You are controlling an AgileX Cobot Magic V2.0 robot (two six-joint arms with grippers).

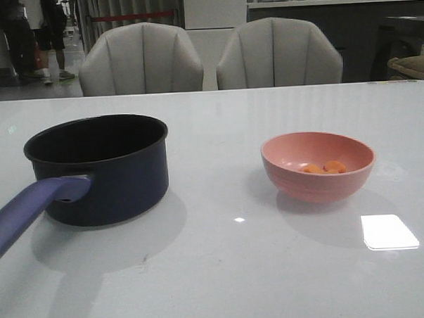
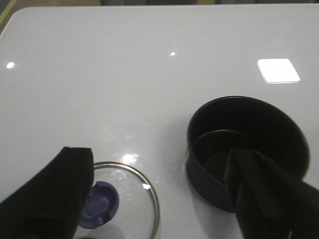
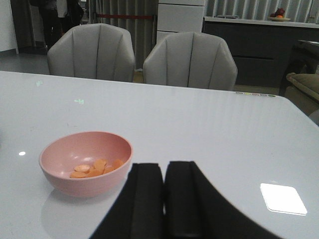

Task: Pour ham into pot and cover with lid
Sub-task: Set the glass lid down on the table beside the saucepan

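While ham [image 1: 323, 167] sits in bowl [image 1: 318, 174], pot [image 1: 100, 167] uncovered

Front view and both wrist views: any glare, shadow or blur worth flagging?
Front view: bright square glare patch on the glossy white table; soft shadows under the dark navy saucepan and pink bowl. Left wrist view: soft, same glare. Right wrist view: near jaws blurred, shut.

A dark navy pot [image 1: 103, 171] with a black inside and a purple-blue handle, a pink bowl [image 1: 318, 165] holding orange-brown ham [image 1: 324, 167], a clear glass lid [image 2: 130, 199] with a metal rim and blue knob, all on a glossy white counter [image 1: 224, 271]; two plain grey chairs [image 1: 209, 55] behind
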